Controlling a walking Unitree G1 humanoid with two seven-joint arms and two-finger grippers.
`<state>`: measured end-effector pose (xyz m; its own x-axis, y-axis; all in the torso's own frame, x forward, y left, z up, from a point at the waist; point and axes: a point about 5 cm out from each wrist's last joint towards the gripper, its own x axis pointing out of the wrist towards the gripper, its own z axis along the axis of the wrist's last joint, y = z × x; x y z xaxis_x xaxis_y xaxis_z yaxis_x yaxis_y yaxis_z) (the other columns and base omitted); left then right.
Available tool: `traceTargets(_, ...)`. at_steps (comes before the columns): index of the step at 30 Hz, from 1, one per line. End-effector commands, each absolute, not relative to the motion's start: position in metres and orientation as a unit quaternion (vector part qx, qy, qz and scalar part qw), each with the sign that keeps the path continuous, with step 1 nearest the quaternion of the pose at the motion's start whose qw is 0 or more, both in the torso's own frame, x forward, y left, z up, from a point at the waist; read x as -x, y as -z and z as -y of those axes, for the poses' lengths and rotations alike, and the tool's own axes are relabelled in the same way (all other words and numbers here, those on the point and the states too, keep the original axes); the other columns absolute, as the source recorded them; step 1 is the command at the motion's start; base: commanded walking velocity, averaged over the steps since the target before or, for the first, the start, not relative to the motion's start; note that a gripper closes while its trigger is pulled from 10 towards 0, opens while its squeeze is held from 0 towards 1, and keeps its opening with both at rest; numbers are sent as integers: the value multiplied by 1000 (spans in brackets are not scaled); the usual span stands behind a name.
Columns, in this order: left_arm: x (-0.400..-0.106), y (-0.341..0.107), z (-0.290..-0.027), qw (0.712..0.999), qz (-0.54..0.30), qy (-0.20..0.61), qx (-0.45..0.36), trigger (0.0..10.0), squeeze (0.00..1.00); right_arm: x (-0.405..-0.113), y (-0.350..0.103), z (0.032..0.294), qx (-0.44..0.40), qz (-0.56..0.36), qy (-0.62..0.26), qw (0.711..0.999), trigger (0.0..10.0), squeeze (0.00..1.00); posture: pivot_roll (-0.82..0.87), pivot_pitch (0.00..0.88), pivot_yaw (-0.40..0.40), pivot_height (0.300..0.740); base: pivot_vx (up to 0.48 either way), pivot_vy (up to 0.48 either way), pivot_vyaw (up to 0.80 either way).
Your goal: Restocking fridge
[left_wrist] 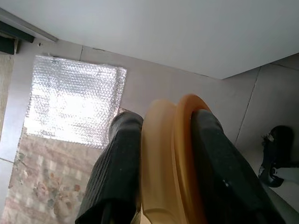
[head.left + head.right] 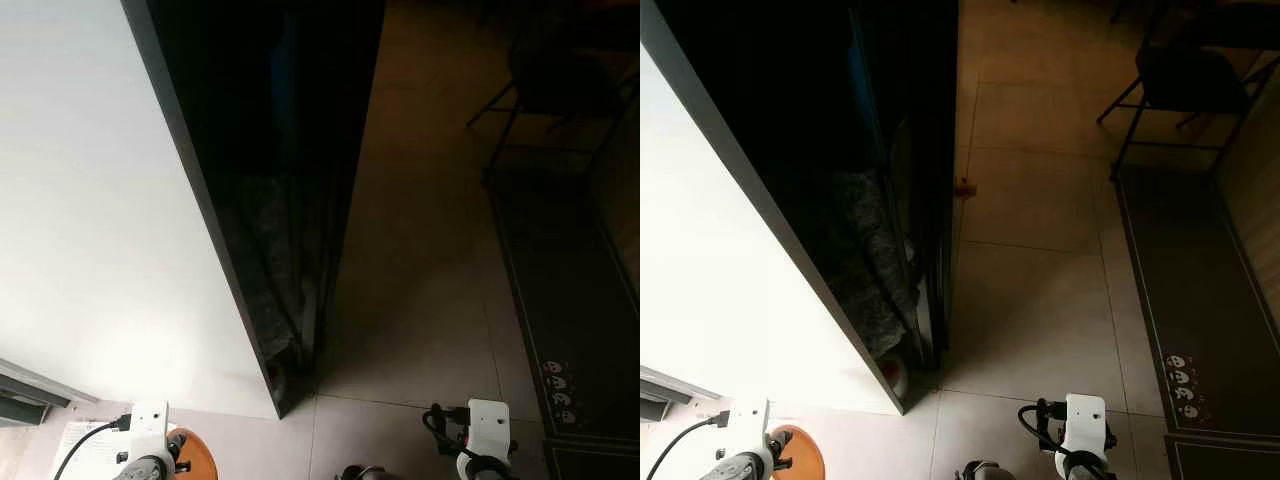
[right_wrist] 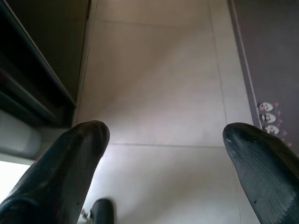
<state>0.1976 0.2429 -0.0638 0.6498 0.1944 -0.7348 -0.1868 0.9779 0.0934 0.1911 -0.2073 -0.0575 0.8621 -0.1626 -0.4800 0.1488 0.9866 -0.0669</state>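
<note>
Fridge: we stand close before the open fridge (image 2: 840,200), its white door (image 2: 90,200) swung out on our left and the dark inside ahead; the shelves are too dim to read, though something crumpled and pale sits low in the compartment.
Left gripper: our left gripper (image 1: 161,163) is low at the near left, pinching an orange plastic piece (image 1: 173,154) between its two black fingers (image 1: 117,163).
Task's thing: the orange plastic piece is in that gripper, in the air above the floor and just in front of the door; in the left eye view its rounded edge peeks out beside the wrist. We cannot tell what it is beyond a curved, rimmed shape, perhaps a lid or a bowl.
Handling: we judge it light and stiff, smooth enough to slip, not likely to break. The hold is across the rim, edge-on, which seems the right place; a grip further in would steady it better.
Right gripper: our right gripper (image 3: 163,140) hangs low at the near right with its fingers spread wide over bare floor tiles (image 3: 159,93), holding nothing.
Surroundings: a dark mat (image 2: 570,300) lies along the right, a chair (image 2: 1180,70) stands at the far right.
</note>
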Motion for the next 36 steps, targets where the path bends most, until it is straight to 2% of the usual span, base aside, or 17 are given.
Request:
traceTargets(1,-173,79,-236,887,-451,-97,7,10000,0,-183,61,207,19,-252,87,964,10000,0,-23,105,-37,740,0,0,0)
traceTargets(5,-170,80,-236,886,-454,-98,7,10000,0,-182,59,206,34,-240,88,966,10000,0,-27,85,-39,740,0,0,0)
traceTargets(6,-170,80,-236,885,-454,-98,7,10000,0,-200,46,206,48,-196,85,976,10000,0,-30,75,-41,740,0,0,0)
traceTargets(8,-168,81,-236,884,-456,-99,8,10000,0,-273,-31,196,74,-11,67,995,10000,0,-32,67,-43,740,0,0,0)
traceTargets(11,-165,83,-235,883,-458,-104,11,10000,0,-290,-63,186,93,55,48,993,10000,0,-23,45,-58,740,0,0,0)
traceTargets(15,-164,84,-234,882,-458,-107,15,10000,0,-289,-68,181,92,71,42,992,10000,0,-11,26,-70,740,0,0,0)
traceTargets(23,-162,85,-231,882,-456,-116,30,10000,0,-282,-68,180,62,36,40,997,10000,0,-19,0,-82,740,0,0,0)
traceTargets(34,-163,85,-230,883,-454,-118,32,10000,0,-294,-75,179,45,20,45,998,10000,0,-18,6,-82,740,0,364,0)
traceTargets(36,-163,84,-232,883,-453,-119,32,10000,0,-295,-77,177,43,21,45,998,10000,0,-26,30,-77,740,0,369,0)
